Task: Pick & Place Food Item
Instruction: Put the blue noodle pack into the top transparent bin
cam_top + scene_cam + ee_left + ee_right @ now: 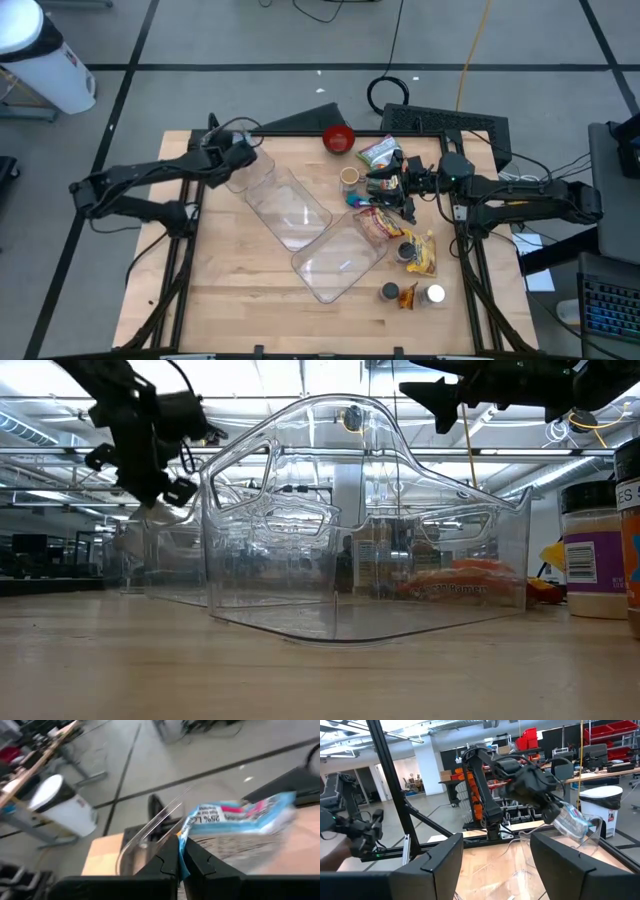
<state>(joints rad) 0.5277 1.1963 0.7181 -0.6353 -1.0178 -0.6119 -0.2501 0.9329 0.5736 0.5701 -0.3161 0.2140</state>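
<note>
Food packet [235, 822]: in the left wrist view, you see the left tool [181, 857] pinched tight on the packet's blue edge, with a clear bin's rim [155, 822] just beyond it. You are in the carry step; the next move calls for releasing the packet from above, without lowering it first.

High view: the left tool [238, 155] sits at upper left of the surface [240, 290], over the end of the far clear bin [285, 205]. The right tool [392, 185], jaws apart and empty, waits at centre right among loose items; keep clear of it.

Low view: the near clear bin [365, 530] fills the centre; its raised walls are the edges to clear.

Right wrist view: open room lies between the arms.
</note>
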